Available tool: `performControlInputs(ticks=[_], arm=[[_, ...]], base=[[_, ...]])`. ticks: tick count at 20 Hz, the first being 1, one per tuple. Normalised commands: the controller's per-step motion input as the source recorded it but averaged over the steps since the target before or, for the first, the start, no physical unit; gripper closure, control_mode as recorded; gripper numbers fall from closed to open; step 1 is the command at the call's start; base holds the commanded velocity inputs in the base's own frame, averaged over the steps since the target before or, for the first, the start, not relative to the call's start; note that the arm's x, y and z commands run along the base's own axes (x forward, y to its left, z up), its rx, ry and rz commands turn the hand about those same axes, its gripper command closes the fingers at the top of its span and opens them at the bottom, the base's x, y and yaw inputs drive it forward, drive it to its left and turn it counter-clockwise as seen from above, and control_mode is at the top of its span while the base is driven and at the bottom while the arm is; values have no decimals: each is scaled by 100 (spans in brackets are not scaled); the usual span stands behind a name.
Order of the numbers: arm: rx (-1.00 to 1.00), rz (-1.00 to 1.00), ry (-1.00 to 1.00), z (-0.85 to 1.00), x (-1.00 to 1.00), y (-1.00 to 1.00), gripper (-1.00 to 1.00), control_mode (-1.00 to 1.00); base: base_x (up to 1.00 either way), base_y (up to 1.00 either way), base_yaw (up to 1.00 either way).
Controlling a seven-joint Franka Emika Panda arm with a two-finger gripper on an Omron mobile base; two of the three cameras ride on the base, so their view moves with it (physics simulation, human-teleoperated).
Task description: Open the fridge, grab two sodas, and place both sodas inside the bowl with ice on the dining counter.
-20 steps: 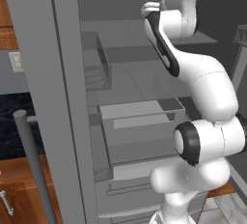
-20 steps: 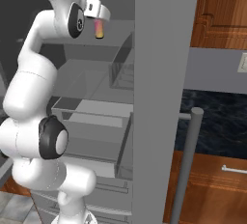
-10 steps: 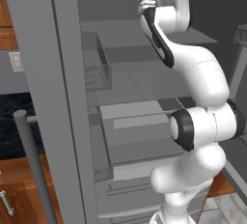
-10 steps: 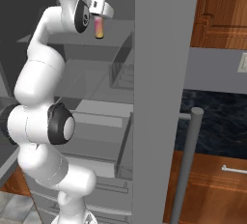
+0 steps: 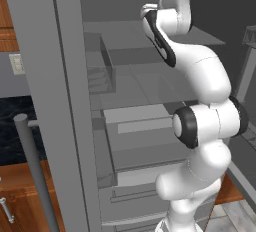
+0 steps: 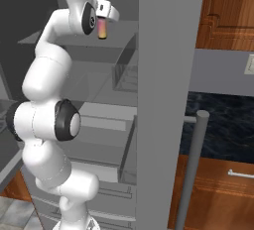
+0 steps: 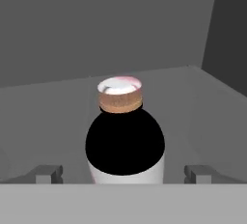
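Clearly early in the task: the fridge [image 5: 75, 101] stands open, its door [image 6: 163, 100] swung out toward the base with the handle [image 6: 191, 169] in front, and grey shelves [image 5: 145, 121] bare in the middle. So step one looks done; nothing else is.

The arm reaches up to the top shelf [image 6: 59, 38]. The gripper [image 7: 123, 175] points at a soda [image 7: 124, 136] standing upright with its pink-orange cap end toward the camera and a black shoulder below. The two fingertips [image 7: 48, 174] sit spread wide, one each side of the bottle, apart from it as far as I can tell, nothing pinched. In the right base view the soda [image 6: 102, 28] shows as a pink-to-yellow body just beyond the hand, at the top shelf level. Where on the shelf it stands is hard to read there.

A second soda I cannot make out, possibly hidden by the arm or the shelf. The bowl and dining counter are not something these frames let me place. Beside the fridge: wood cabinets [image 6: 228, 11] and a black counter [image 6: 223, 115] along the wall.

Left, by my reading: close on this soda, pull it out, carry it to the bowl, come back for the other, same again. Roughly a fifth done, judging loosely. The next move needs the jaws centred on the body before closing; a round bottle could tip over if nudged.
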Motion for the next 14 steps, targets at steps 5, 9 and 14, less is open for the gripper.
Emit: performControlInputs(ticks=[5,9,14], arm=[[0,0,0,-10,12,0,100,-100],[0,0,0,0,2,0,100,-100],[0,0,0,0,-2,0,100,-100]], base=[[0,0,0],[0,0,0],[0,0,0]])
